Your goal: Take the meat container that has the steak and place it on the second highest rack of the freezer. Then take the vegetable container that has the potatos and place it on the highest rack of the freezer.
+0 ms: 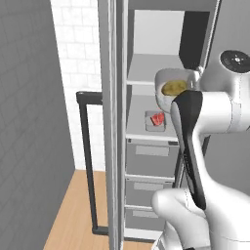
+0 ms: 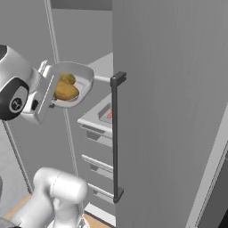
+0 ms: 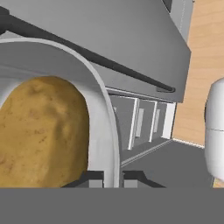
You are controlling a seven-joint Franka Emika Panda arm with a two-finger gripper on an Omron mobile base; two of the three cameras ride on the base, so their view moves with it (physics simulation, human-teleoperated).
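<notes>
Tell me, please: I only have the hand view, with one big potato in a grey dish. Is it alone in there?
Observer: No. The right base view shows two potatoes in the vegetable container.
Operator: Where is the dish?
Observer: In the air, held by the jaws at its rim, in front of the open freezer. It is not set on the highest rack.
Operator: And the meat?
Observer: The steak lies in its tray on the second highest rack.
</notes>
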